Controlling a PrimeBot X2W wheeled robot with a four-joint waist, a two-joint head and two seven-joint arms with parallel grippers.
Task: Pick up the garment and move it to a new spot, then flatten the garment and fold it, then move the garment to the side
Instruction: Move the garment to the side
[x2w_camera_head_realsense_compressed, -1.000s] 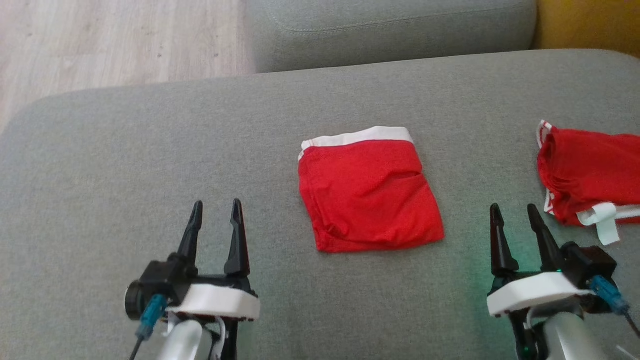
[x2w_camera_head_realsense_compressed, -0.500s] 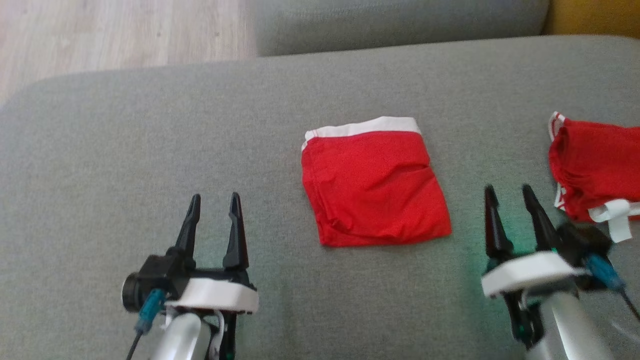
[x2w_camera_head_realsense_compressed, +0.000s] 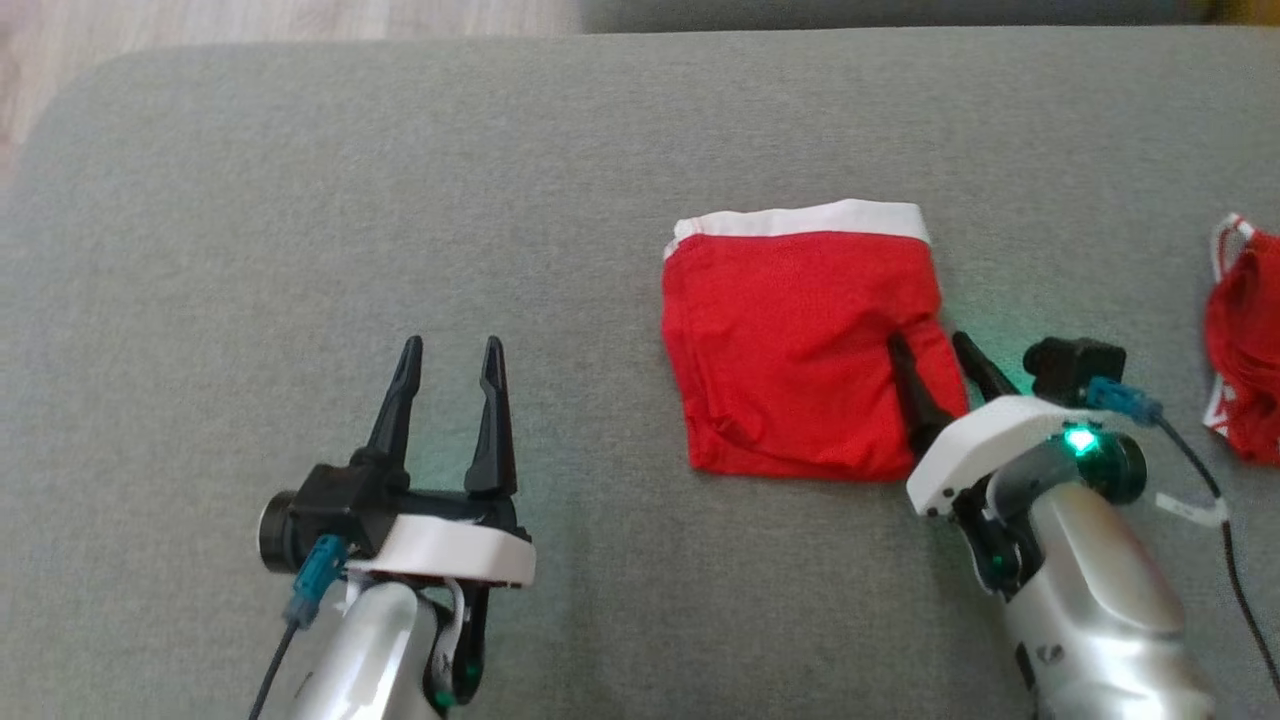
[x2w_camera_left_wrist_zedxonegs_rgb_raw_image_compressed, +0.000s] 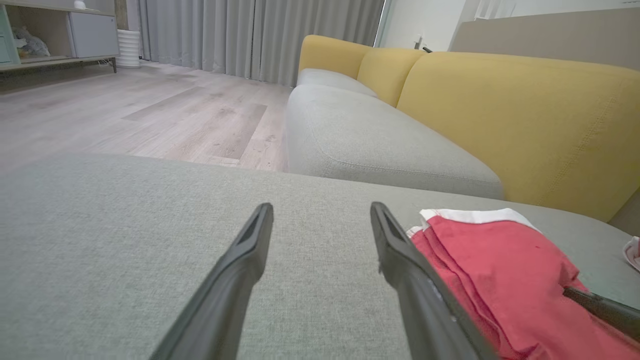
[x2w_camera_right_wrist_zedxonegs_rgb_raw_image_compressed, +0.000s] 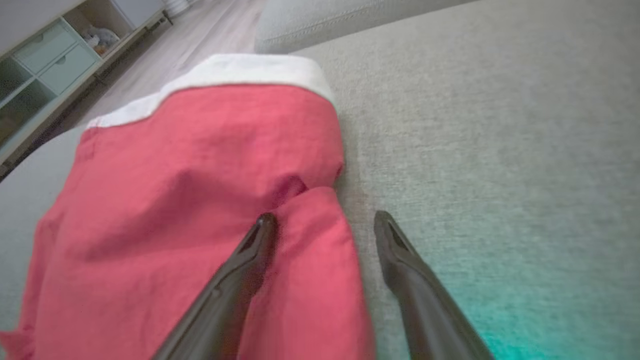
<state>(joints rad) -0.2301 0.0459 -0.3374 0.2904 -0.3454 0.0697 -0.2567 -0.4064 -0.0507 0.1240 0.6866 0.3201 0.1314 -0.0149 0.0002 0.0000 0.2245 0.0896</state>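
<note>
Now, wide-spread right claw (x2w_camera_head_realsense_compressed: 928, 342) astride edge of folded red garment (x2w_camera_head_realsense_compressed: 790, 340).

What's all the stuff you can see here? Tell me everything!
cushion: one, grey, under everything
folded garment: one, red with white band, middle of the cushion
other garment: one, red with white trim, far right of the head view
sofa back pads: three, yellow, behind a second grey seat
floor: one, pale wood, beyond the cushion
curtains: grey, far wall
left gripper: one, dark fingers, open, over bare cushion
right gripper: one, dark fingers, open, astride the folded garment's right edge
</note>
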